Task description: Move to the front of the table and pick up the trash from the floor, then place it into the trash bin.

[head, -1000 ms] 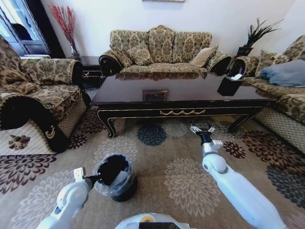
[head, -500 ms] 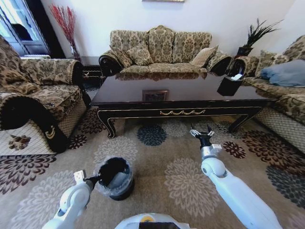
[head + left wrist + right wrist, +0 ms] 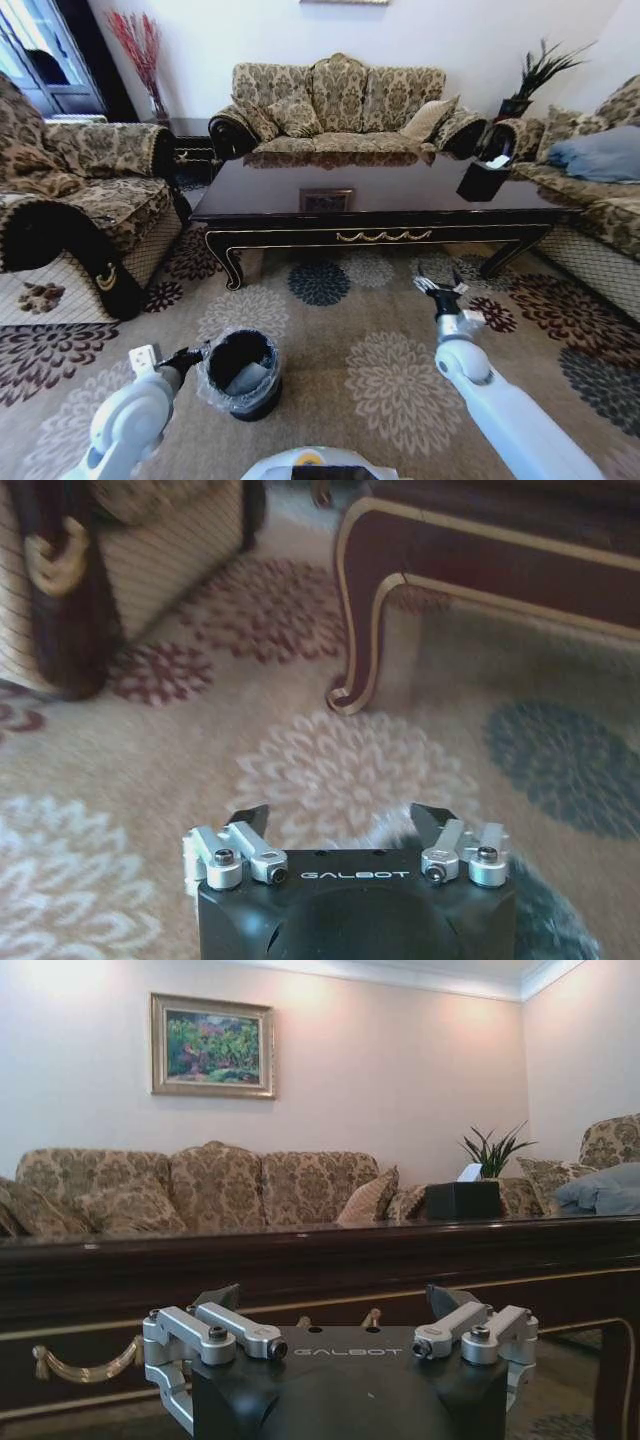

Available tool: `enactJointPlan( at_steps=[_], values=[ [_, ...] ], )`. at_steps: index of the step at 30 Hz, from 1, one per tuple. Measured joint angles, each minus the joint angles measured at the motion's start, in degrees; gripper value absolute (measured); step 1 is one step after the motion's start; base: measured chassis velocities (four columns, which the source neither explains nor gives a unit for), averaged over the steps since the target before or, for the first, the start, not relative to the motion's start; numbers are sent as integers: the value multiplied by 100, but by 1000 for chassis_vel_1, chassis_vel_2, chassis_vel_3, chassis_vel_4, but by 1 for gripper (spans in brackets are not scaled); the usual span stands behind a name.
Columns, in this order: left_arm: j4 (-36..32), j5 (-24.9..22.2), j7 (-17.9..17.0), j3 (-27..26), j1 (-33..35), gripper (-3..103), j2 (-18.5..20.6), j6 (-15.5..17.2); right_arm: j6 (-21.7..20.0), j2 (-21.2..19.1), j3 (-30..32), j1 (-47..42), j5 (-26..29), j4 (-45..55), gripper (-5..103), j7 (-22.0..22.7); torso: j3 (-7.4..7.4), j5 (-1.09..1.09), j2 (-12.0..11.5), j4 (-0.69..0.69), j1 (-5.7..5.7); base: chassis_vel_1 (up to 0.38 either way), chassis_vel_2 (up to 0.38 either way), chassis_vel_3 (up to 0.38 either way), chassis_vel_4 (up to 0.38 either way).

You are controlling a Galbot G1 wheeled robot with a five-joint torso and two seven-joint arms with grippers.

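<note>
Left tool (image 3: 186,357), open and empty, has drawn back beside the trash bin (image 3: 241,374), while the right tool (image 3: 438,289), open, hovers before the bench (image 3: 380,205).

A patterned three-seat sofa (image 3: 338,105) stands against the pale wall; an armchair (image 3: 75,205) sits left; a framed picture (image 3: 212,1045), perhaps a landscape, hangs above.
</note>
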Motion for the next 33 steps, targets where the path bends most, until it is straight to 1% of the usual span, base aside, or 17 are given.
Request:
enactJointPlan(
  at_steps=[2,3,4,5,6,7,8,9,10,11,12,13,14,16,18,23,33],
  values=[
    [-288,325,109,-266,124,92,-212,-101,41,15,73,-70,105,108,100,4,0,-1,0,3,0,0,0,0,0],
    [-288,325,109,-266,124,92,-212,-101,41,15,73,-70,105,108,100,4,0,-1,0,3,0,0,0,0,0],
    [-368,516,267,-365,168,96,-281,-179,52,25,106,-108,121,150,100,4,0,0,0,2,0,0,0,0,0],
    [-432,748,514,-451,209,96,-342,-293,67,35,139,-147,120,179,100,0,0,-1,0,2,0,0,0,0,0],
    [-463,1203,994,-570,242,100,-414,-546,93,51,186,-211,89,204,100,-13,0,0,0,0,0,0,0,0,0],
    [-455,1621,1370,-649,260,100,-448,-816,110,60,215,-259,56,208,100,-28,0,0,0,-1,0,0,0,0,0],
    [-455,1621,1370,-649,260,100,-448,-816,110,60,215,-259,56,208,100,-28,0,0,0,-1,0,0,0,0,0],
    [-418,2010,1685,-719,275,100,-467,-1107,121,68,236,-293,31,212,100,-40,0,0,0,-1,0,0,0,0,0],
    [-281,2855,2376,-900,280,100,-501,-1855,138,89,261,-358,-13,229,100,-63,0,0,0,-1,0,0,0,0,0],
    [-201,3135,2710,-1007,266,100,-521,-2202,147,101,268,-399,-38,249,100,-79,0,0,0,-1,0,0,0,0,0],
    [-201,3135,2710,-1007,266,100,-521,-2202,147,101,268,-399,-38,249,100,-79,0,0,0,-1,0,0,0,0,0],
    [-107,3335,3052,-1130,233,100,-556,-2554,154,112,271,-437,-59,270,100,-97,0,-1,0,0,0,0,0,0,0],
    [-17,3491,3297,-1241,195,100,-608,-2806,168,122,271,-476,-83,292,100,-127,0,0,0,-2,0,0,0,0,0],
    [162,3717,3606,-1430,165,100,-774,-3123,235,130,261,-560,-160,325,100,-260,1,0,0,-2,1,0,0,0,0],
    [198,3738,3642,-1468,174,100,-849,-3175,271,131,250,-595,-198,333,100,-332,1,-1,0,-1,1,0,0,0,0],
    [241,3814,3733,-1564,311,100,-1206,-3283,495,150,173,-826,-396,489,100,-795,0,0,0,0,1,0,0,0,0],
    [299,3884,3739,-1504,346,100,-1345,-3286,619,236,161,-1120,-605,568,100,-988,1,-1,0,0,1,16,-16,-22,19]
  ],
)
